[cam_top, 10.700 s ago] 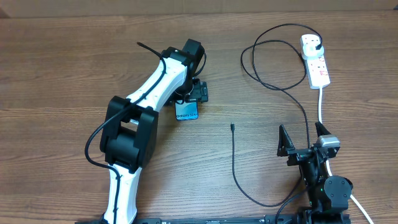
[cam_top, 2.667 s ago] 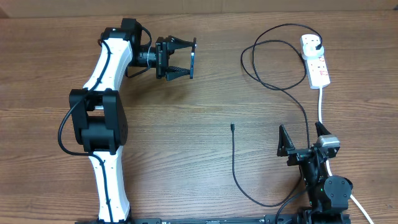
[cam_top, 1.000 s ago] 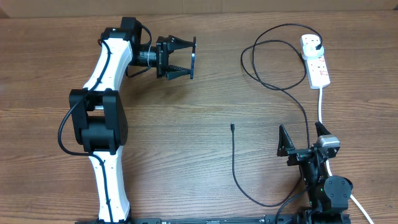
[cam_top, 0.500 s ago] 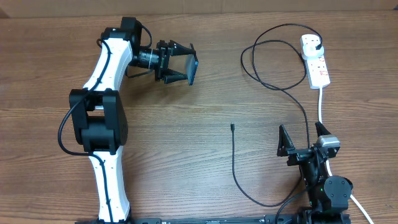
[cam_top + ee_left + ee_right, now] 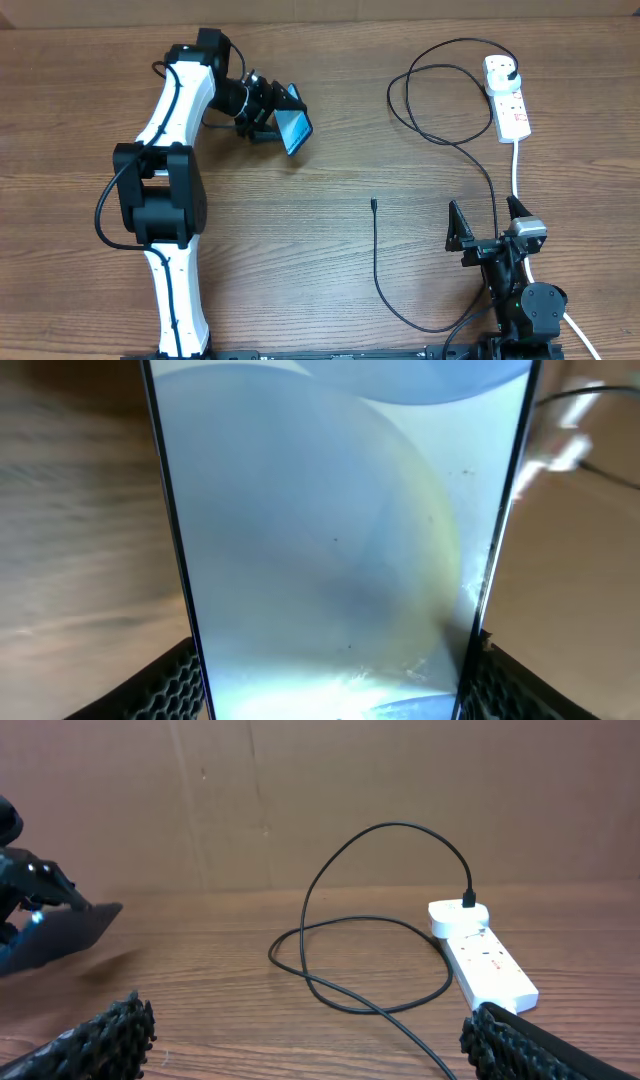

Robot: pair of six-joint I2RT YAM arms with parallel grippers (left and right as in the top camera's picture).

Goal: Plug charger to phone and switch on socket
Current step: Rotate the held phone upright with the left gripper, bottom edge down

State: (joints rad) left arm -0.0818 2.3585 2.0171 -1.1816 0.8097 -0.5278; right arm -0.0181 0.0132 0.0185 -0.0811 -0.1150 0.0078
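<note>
phone (image 5: 296, 131) clamped in the left gripper (image 5: 283, 118), back left of the table (image 5: 300, 250)
it is held tilted, blue screen showing. right gripper (image 5: 487, 222) sits at the front with fingers spread, holding nothing. charger (image 5: 377, 270) lies on the table between them, its tip well apart from the phone, its plug in the socket (image 5: 508, 100) at the back right.
</note>
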